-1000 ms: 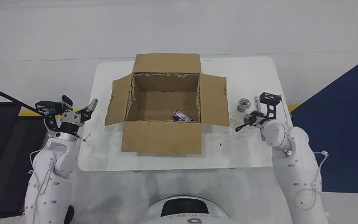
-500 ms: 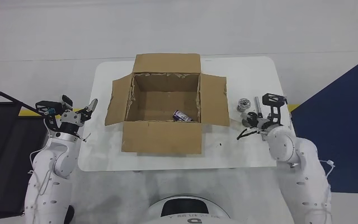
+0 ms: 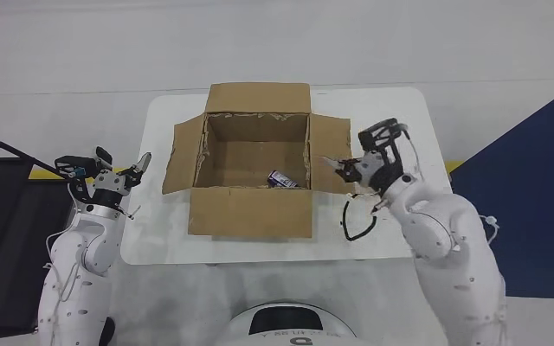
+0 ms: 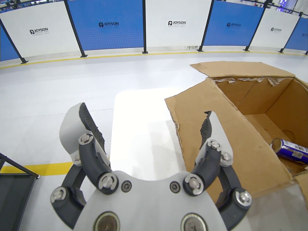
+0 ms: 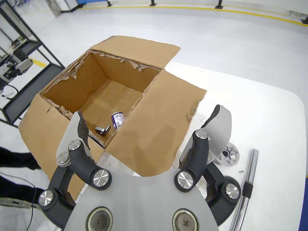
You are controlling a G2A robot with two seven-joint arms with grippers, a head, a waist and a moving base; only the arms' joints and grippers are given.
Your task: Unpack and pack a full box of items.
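An open cardboard box [image 3: 197, 157] stands mid-table with all flaps folded out. On its floor lie a blue can [image 3: 282, 179] on its side and a small grey metal block [image 5: 102, 130]; the can [image 5: 117, 120] rests beside that block near the box's right wall. My right gripper [image 3: 340, 166] hovers open and empty over the right flap [image 5: 154, 131], as the right wrist view's gripper [image 5: 149, 118] shows. My left gripper [image 3: 124, 158] stays open and empty at the table's left edge, apart from the box [image 4: 240, 126]; its wrist view shows the can [image 4: 290, 150].
A metal flange disc [image 5: 228, 155] and a shiny metal rod [image 5: 250, 171] lie on the white table [image 3: 389, 112] to the right of the box. A black metal rack [image 5: 21, 56] stands on the floor beyond the box's left side.
My right arm has swung from the table's right edge in toward the box and now hangs over the right flap. The left arm has not moved.
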